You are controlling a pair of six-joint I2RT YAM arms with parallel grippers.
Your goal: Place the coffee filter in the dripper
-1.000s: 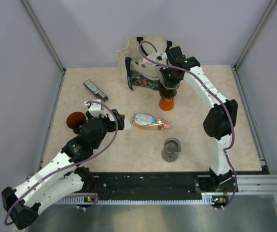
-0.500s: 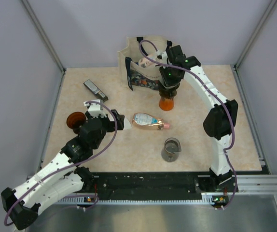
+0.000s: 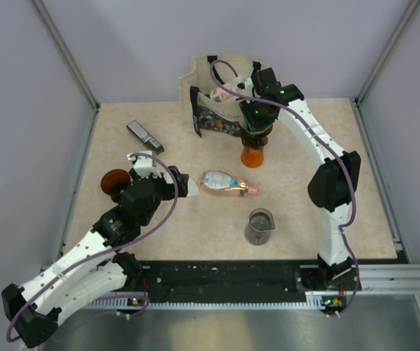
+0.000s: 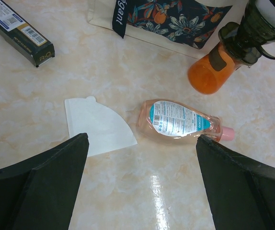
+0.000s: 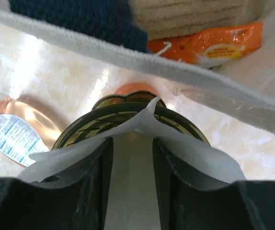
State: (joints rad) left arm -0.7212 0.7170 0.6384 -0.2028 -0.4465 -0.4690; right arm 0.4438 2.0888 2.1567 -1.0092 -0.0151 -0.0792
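Floral tote bag [image 3: 216, 118] at the back, pink bottle [image 3: 226, 183] lying flat, glass cup [image 3: 260, 225], dark box [image 3: 144, 135]

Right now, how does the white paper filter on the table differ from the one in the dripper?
The loose white paper filter lies flat and folded on the beige table, untouched; the other white paper filter stands opened into a cone inside the dark dripper, the right tool only partly open at its rim. Both are white paper.

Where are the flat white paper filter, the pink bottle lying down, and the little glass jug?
flat paper filter [image 4: 97, 125]: left wrist view, middle of the white sheet.
pink bottle [image 4: 178, 120]: left wrist view, on its label.
glass jug [image 3: 260, 225]: top view, on its body.
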